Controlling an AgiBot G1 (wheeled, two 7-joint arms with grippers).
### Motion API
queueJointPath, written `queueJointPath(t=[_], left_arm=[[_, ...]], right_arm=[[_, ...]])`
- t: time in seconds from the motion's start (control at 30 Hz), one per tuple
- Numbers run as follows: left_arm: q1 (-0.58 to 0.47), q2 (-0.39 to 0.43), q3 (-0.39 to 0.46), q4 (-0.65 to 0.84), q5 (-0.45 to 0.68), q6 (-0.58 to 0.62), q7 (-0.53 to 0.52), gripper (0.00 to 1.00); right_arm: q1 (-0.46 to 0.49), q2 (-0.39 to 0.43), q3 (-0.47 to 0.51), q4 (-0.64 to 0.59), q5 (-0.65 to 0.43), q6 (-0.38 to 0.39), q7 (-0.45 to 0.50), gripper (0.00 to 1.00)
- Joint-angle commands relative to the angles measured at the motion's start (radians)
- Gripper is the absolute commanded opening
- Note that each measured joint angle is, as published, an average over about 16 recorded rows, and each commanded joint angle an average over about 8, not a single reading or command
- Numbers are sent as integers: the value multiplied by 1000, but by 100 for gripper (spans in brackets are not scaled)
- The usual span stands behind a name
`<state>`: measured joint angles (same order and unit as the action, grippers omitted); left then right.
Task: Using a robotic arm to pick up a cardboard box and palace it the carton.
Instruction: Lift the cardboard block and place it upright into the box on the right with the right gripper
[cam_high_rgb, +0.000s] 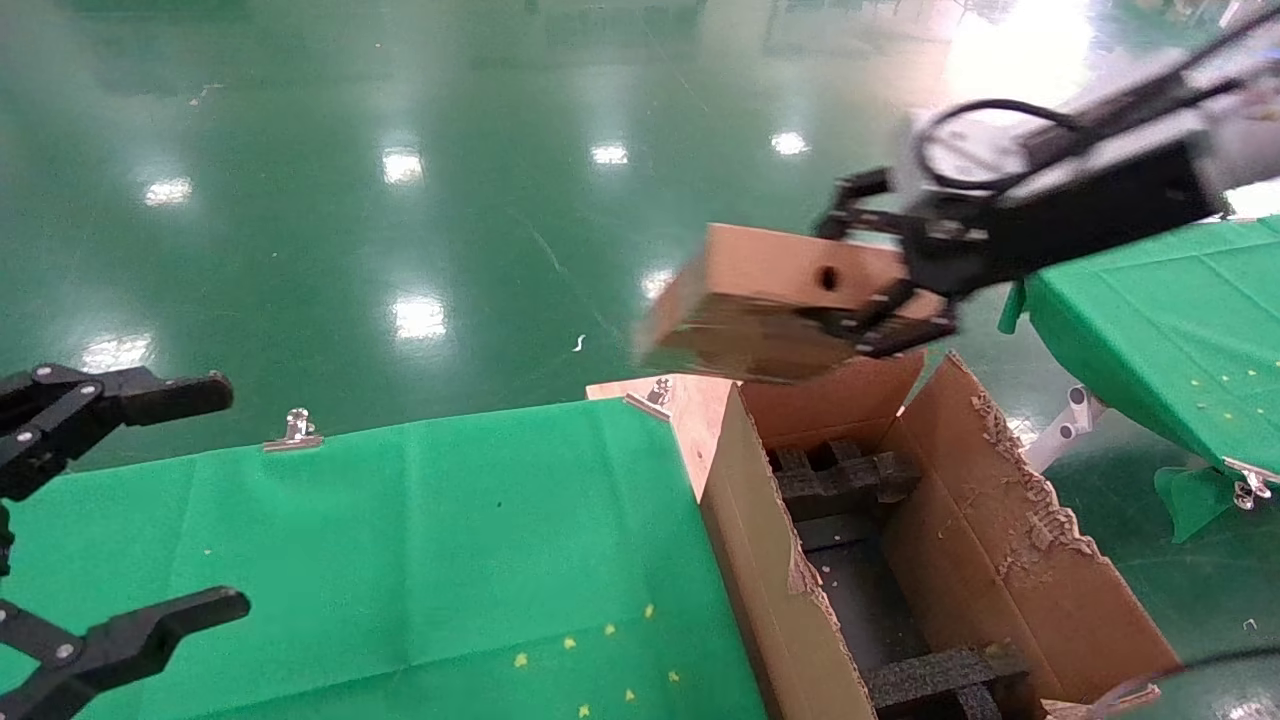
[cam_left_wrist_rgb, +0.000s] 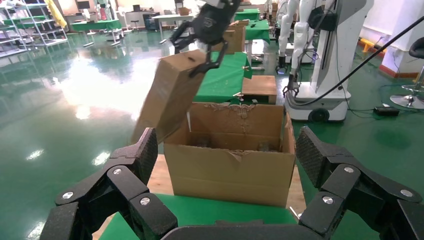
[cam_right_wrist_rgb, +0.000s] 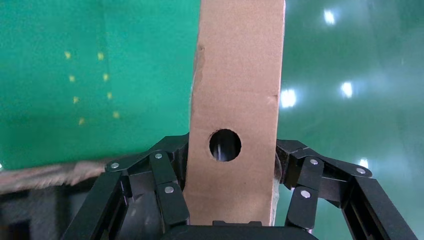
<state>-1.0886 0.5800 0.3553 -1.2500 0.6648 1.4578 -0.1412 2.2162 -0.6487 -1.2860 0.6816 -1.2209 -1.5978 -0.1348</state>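
Note:
My right gripper (cam_high_rgb: 880, 290) is shut on the cardboard box (cam_high_rgb: 770, 300), a small brown box with a round hole in one face. I hold it tilted in the air above the far end of the carton (cam_high_rgb: 1000, 520), which stands open with torn flaps and black foam inside. In the right wrist view the box (cam_right_wrist_rgb: 237, 90) sits clamped between the fingers of the right gripper (cam_right_wrist_rgb: 232, 165). The left wrist view shows the box (cam_left_wrist_rgb: 170, 95) hanging at the carton's left edge. My left gripper (cam_high_rgb: 225, 498) stays open and empty at the near left.
A green-covered table (cam_high_rgb: 400, 540) lies left of the carton, with a metal clip (cam_high_rgb: 295, 430) on its far edge. A second green table (cam_high_rgb: 1160, 310) stands at the right. Glossy green floor lies beyond. A white robot base (cam_left_wrist_rgb: 325, 50) stands far behind.

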Motion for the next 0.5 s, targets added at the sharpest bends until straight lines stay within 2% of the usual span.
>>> queueJointPath(t=[0.03, 0.3, 0.5], left_arm=[[0, 0, 0, 0, 0, 0, 0, 100], [0, 0, 0, 0, 0, 0, 0, 100], [0, 0, 0, 0, 0, 0, 0, 100]], right_arm=[[20, 40, -31, 8, 8, -1, 7, 0], [87, 249, -160, 120, 0, 4, 82, 0], [112, 362, -228, 183, -22, 10, 119, 0]])
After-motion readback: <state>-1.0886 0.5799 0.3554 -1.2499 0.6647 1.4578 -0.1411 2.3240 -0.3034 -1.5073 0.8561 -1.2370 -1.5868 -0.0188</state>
